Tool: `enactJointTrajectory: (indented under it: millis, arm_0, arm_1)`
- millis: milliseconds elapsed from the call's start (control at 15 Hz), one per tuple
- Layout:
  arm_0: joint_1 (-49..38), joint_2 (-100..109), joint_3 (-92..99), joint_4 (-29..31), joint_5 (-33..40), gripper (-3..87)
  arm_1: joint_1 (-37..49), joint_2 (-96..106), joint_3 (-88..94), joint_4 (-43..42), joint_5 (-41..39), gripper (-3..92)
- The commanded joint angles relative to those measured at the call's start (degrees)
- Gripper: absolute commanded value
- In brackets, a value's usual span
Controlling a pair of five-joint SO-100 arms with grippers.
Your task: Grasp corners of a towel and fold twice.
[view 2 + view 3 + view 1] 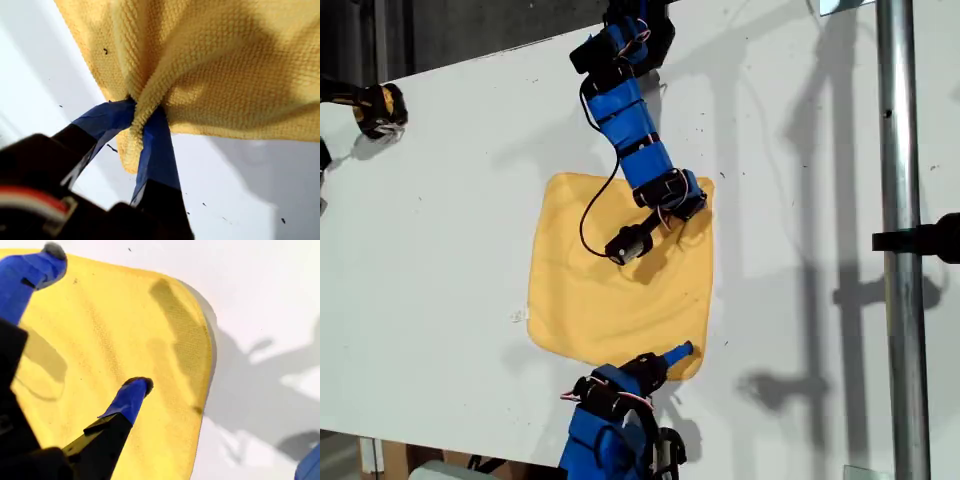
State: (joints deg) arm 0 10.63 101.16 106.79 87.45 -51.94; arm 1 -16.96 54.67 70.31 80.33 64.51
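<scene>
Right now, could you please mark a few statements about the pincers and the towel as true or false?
1. My first pincer is shut on a corner of the plain yellow-orange soft cloth towel. True.
2. My second pincer is clamped on the towel. False: it is open, with flat cloth between its fingers.
3. The towel is already folded in half. False: it lies spread out, roughly square.
4. The towel rests on a white table. True.

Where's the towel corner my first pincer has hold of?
That corner is pinched in my first pincer, at the towel's upper corner toward the exterior view's right, on the white table.
</scene>
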Motion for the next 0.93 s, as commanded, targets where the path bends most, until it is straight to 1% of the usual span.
enactJointTrajectory:
  millis: [0,467,600,667,800,867]
  arm_0:
    - [0.88,0.44,5.98,-6.59,-4.31,38.7]
    - [7.12,-3.25,16.08,-16.08,-15.12,34.5]
    - [7.38,-11.6,14.41,-16.35,-17.4,32.2]
    - [7.29,-16.7,12.3,-15.91,-17.31,29.8]
    - [6.77,-22.15,8.7,-14.85,-15.91,19.5]
    - [6.59,-22.15,8.7,-15.73,-14.68,6.9]
  arm_1:
    - [1.49,0.53,-1.23,1.49,-0.79,-0.1]
    - [2.11,0.44,-1.49,1.76,-1.76,-0.1]
    - [1.93,0.7,-1.76,1.85,-1.76,-0.1]
    - [1.85,0.88,-2.02,2.11,-1.76,-0.1]
    - [1.49,1.05,-2.55,2.72,-1.76,-0.1]
    - [1.41,1.05,-2.72,2.81,-1.76,-0.1]
